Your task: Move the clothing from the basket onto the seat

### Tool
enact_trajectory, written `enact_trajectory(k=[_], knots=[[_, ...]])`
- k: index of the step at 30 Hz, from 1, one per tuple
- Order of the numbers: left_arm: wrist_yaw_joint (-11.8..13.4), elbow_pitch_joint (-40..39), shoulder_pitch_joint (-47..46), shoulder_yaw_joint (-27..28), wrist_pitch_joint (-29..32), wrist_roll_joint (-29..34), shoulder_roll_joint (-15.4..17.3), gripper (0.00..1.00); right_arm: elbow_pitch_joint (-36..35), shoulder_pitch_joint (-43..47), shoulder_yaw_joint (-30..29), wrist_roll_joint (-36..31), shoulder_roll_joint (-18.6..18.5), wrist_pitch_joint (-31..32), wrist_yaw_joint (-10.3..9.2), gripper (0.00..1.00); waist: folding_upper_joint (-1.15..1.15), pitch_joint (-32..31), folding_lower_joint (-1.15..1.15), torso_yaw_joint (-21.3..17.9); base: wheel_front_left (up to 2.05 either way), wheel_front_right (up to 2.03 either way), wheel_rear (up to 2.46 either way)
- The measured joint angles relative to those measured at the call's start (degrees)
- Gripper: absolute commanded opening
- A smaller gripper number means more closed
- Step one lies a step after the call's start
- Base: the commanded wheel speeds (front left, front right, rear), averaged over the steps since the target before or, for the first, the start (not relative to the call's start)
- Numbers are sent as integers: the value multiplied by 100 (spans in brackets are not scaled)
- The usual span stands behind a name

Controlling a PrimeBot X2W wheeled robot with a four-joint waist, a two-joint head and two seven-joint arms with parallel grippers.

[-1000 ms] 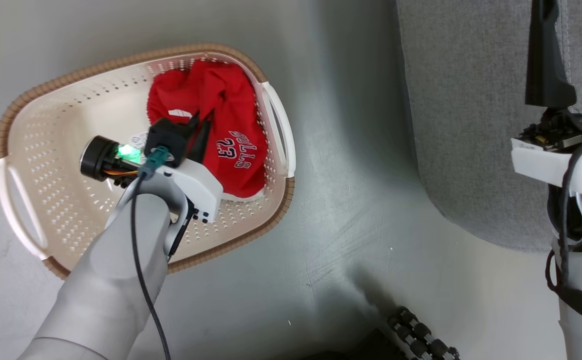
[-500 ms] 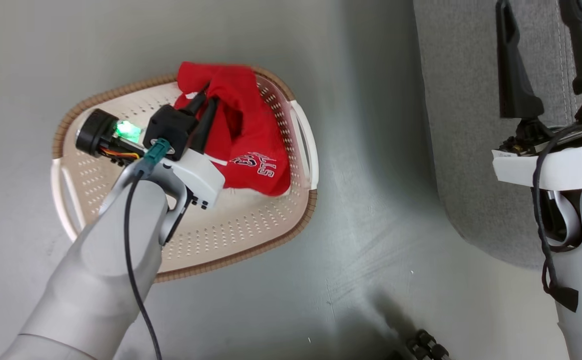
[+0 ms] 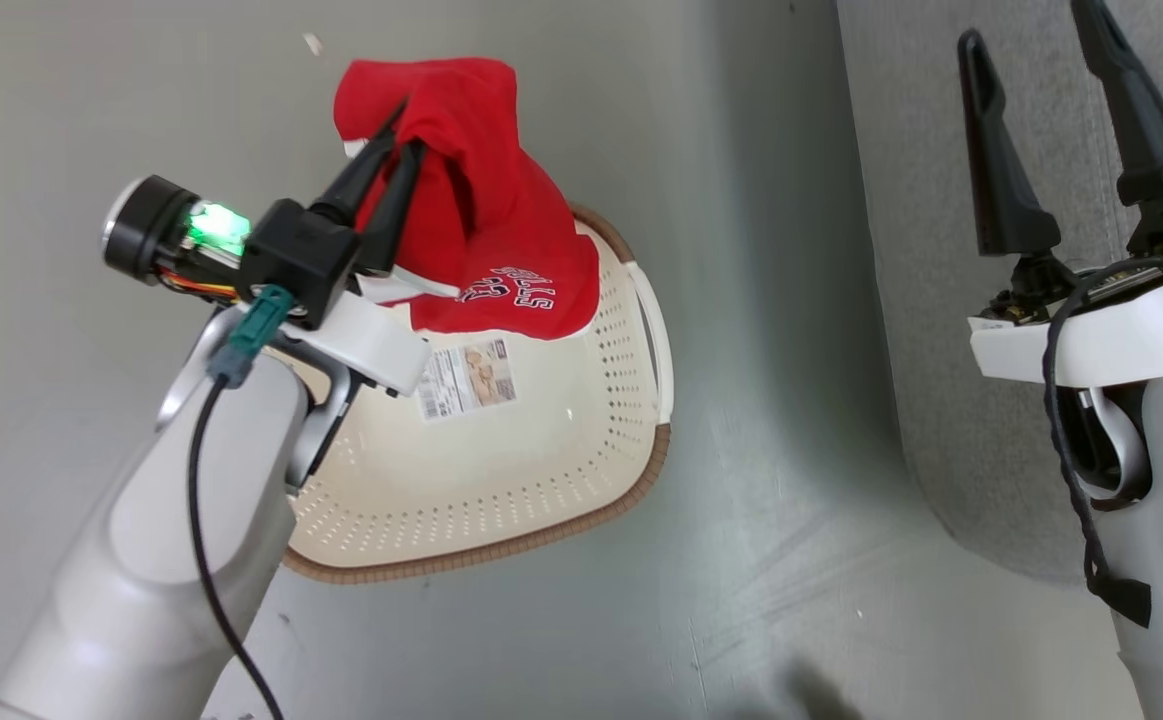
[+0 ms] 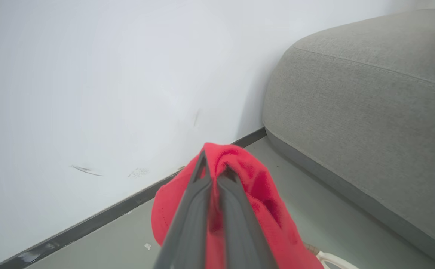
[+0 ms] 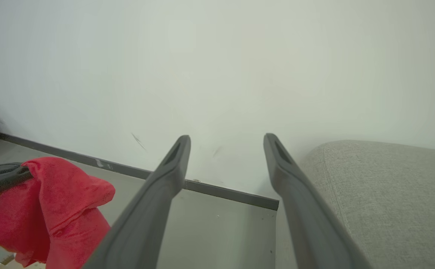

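- Red jersey (image 3: pixel 486 210) hangs in a bunched drape from the left gripper (image 3: pixel 407 128), above the basket (image 3: pixel 541 520) at about 12 o'clock of its rim in the head view. Whether the hem touches that rim I cannot tell.
- Left fingers are pressed together, pinching a gathered fold near the top of the cloth. The numerals dangle at 5 o'clock of the pinch.
- Right gripper (image 3: pixel 1029 30) is spread wide and holds nothing, over the seat (image 3: pixel 901 150), at 3 o'clock of the basket.
- Judging by the drape, the fabric is light, limp and probably slick, so it will likely swing in transit.
- A thick bunched fold looks like the safest hold, since a single edge layer could slide out.
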Motion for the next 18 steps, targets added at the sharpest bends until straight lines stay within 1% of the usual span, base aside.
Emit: enact_trajectory(k=[6,7,11,18], knots=[[79,-608,261,240,-1,1,204,0,119,121,224,0,-58,0,0,100,0,-395,0,137,0,0,0],[118,-687,313,276,-1,1,233,0,151,174,260,0,-64,0,0,100,0,-463,0,158,0,0,0],[129,-996,586,441,-1,-12,349,0,199,365,364,1,-88,0,0,100,0,-746,0,240,0,0,0],[219,-1436,1099,661,-1,-65,499,0,249,610,628,1,-177,0,0,100,0,-1258,0,361,0,0,0]])
